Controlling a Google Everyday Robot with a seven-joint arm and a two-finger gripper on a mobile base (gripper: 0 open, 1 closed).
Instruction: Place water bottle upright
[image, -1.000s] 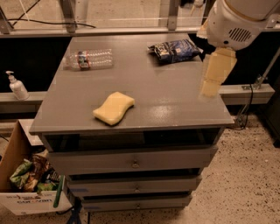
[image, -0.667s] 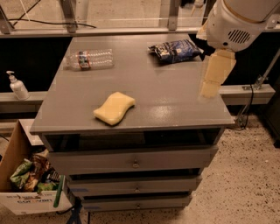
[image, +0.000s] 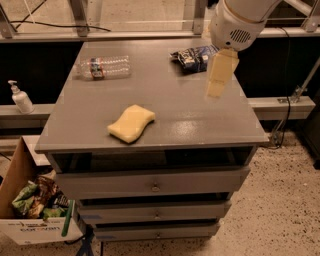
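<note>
Although it is meant to stand, the water bottle (image: 102, 67) lies on its side at the back left of the bench (image: 200, 120), its long axis running roughly along the rear edge. It is small, clear and ribbed, with a narrow red-and-blue label band near its left end; that end lies close to the bench's left edge. Bare grey surface surrounds it in front and to its right. A yellow sponge (image: 131, 123) lies well apart from it toward the front edge, and a dark blue snack bag (image: 192, 57) sits at the back right. The gripper (image: 218, 82) hangs from the white arm over the right side of the bench, just in front of the bag and partly overlapping it in view, well apart from the bottle, with open surface between them. Whether the gripper is open or closed I cannot tell; it shows as one pale slab. Off the bench to the left, a white pump dispenser (image: 21, 97) stands on a lower ledge. Compared with a second ago, the gripper has shifted left toward the bench's middle, while the bottle, sponge and bag lie where they did.
</note>
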